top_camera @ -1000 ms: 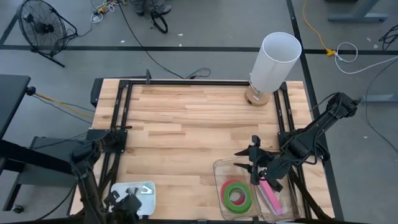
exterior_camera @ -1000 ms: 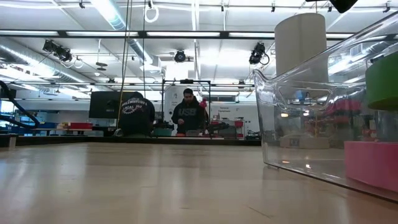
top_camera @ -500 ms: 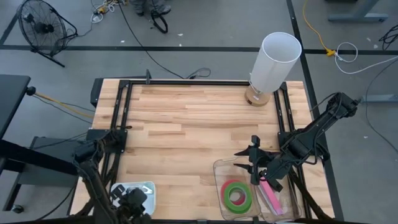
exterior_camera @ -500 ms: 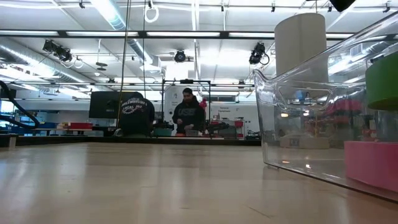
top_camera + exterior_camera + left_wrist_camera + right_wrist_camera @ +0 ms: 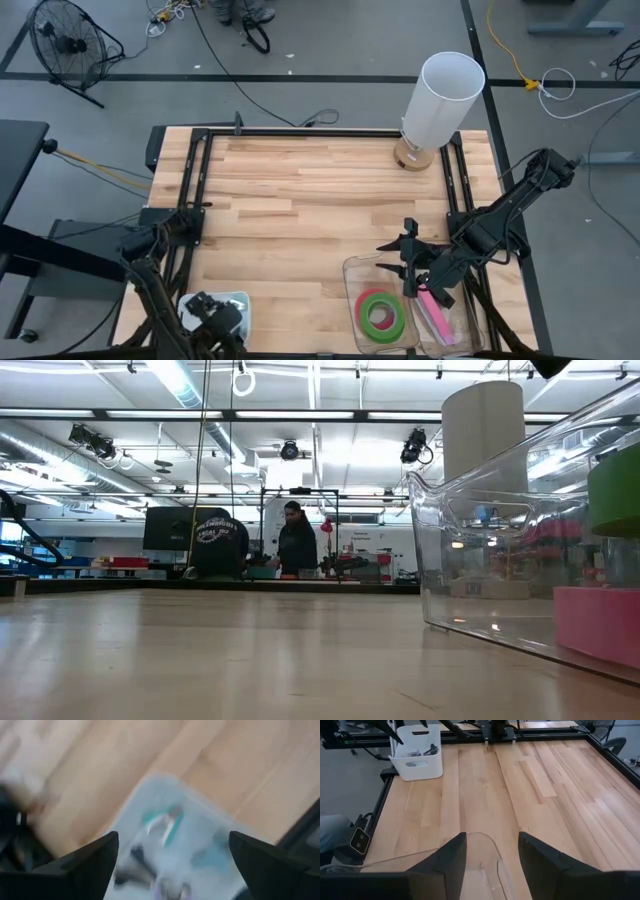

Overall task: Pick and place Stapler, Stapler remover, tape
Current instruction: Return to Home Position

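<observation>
Left gripper (image 5: 173,837) hangs w/ its two dark fingers spread wide, nothing between them, right over the small white plastic bin (image 5: 238,300) at the near-left corner of the light wooden slat table (image 5: 300,200). Wrist cam's blurry, but there's a teal-and-silver item (image 5: 165,821) plus a few other bits in that bin; can't make out what they are exactly. Right gripper (image 5: 492,838) also has its fingers apart and empty, sitting just above the far rim of the clear plastic tub (image 5: 349,285) at the table's near-right. Inside the tub: a green ring-shaped tape roll (image 5: 382,312) lying flat, w/ a red-pink roll (image 5: 361,305) showing round its edge; a pink oblong thing (image 5: 436,318) is in a second clear tub just to the right. Can't tell if there's a 3rd roll in there. A tall white cylinder (image 5: 441,98) on a round wooden base stands at the far-right edge, well apart from the bins. Low cam also catches a person (image 5: 294,540) way off in the room bg.
</observation>
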`<action>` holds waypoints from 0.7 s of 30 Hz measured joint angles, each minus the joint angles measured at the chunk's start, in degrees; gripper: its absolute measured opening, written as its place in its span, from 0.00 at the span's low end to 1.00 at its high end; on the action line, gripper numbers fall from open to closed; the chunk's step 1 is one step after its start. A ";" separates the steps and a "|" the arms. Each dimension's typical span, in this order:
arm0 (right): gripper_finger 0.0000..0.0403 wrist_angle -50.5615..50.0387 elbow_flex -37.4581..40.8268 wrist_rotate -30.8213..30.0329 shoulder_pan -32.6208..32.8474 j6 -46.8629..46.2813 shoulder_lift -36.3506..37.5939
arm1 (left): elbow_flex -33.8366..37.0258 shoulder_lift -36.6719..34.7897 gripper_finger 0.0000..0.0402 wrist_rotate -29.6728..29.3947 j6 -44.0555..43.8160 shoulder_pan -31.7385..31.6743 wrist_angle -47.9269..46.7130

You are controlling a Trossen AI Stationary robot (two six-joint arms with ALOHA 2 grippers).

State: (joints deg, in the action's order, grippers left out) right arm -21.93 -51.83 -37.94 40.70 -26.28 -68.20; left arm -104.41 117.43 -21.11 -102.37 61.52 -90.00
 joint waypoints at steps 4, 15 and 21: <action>0.44 1.74 0.00 -1.99 0.01 0.42 0.00 | 0.01 -0.46 0.95 -11.89 4.52 -2.73 0.04; 0.44 38.89 0.01 -27.11 -5.35 34.73 0.04 | -0.03 -4.70 0.93 -35.83 38.56 -24.66 1.76; 0.44 49.05 0.00 -21.11 -13.85 43.83 0.04 | -0.03 -5.90 0.93 -32.09 64.69 -39.81 20.40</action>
State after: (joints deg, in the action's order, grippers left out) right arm 27.12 -51.83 -59.05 26.85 17.55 -68.16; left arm -104.45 111.52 -53.20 -37.68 21.72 -69.59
